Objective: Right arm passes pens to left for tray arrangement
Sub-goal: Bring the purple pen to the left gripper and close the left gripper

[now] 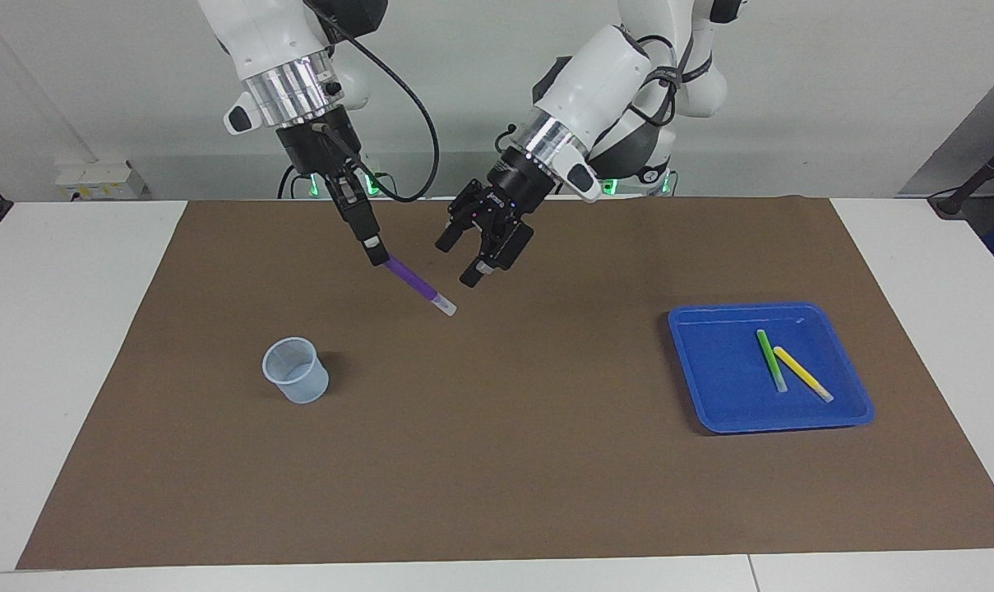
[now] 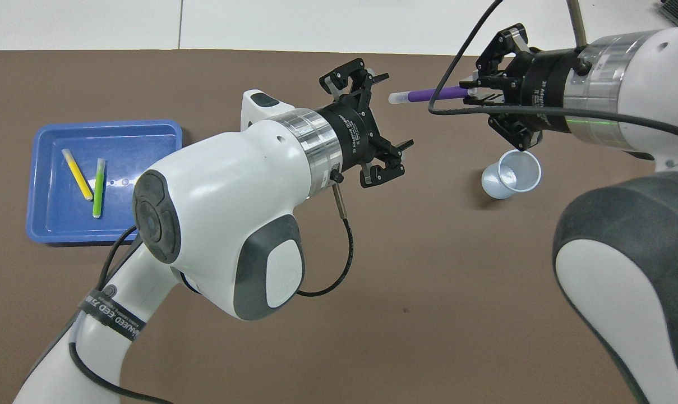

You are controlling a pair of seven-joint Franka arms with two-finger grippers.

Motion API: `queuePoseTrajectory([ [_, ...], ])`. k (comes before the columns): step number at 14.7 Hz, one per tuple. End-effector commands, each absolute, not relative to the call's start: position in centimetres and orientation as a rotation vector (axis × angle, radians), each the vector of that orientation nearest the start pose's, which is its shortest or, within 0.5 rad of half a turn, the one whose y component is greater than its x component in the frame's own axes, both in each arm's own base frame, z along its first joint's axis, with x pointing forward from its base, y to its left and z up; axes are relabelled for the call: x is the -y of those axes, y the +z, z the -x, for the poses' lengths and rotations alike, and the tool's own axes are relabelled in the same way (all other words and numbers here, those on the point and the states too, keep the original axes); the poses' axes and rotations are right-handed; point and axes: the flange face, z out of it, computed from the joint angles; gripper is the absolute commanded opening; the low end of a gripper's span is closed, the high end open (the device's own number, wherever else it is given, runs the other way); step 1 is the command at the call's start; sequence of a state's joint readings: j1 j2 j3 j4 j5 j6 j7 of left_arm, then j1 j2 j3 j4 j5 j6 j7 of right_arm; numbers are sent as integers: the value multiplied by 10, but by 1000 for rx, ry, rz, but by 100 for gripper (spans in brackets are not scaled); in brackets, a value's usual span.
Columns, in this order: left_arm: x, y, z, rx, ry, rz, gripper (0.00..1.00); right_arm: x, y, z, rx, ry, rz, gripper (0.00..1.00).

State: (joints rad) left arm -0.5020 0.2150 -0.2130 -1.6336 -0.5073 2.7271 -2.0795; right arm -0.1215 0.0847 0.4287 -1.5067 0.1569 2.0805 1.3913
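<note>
My right gripper [image 1: 376, 251] is shut on one end of the purple pen [image 1: 418, 286] and holds it slanted in the air over the brown mat; both also show in the overhead view, gripper [image 2: 473, 95] and pen [image 2: 428, 94]. The pen's free whitish end points at my left gripper [image 1: 460, 261], which is open beside it and is not gripping it; it also shows in the overhead view [image 2: 392, 112]. The blue tray [image 1: 710, 370] lies toward the left arm's end of the table. The green pen [image 1: 769, 359] and yellow pen [image 1: 802, 373] lie in it side by side.
A small clear plastic cup [image 1: 297, 370] stands upright on the brown mat [image 1: 497, 460] toward the right arm's end, nearer the robots than the held pen. It also shows in the overhead view [image 2: 512, 174]. White table borders the mat.
</note>
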Motion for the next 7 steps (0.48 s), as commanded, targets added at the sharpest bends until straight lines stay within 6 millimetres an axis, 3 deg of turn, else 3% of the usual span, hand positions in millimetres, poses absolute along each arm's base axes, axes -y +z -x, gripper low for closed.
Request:
queuePoseTrajectory([
  [1, 420, 599, -535, -1695, -339, -1398, 99, -190, 669, -580, -1409, -233, 2227, 0],
  [5, 426, 592, -534, -1692, -338, -1404, 98, -196, 664, -575, -1429, -218, 2226, 0],
  [7, 428, 590, -533, -1692, -339, -1409, 92, -198, 661, -571, -1435, -188, 2215, 0],
])
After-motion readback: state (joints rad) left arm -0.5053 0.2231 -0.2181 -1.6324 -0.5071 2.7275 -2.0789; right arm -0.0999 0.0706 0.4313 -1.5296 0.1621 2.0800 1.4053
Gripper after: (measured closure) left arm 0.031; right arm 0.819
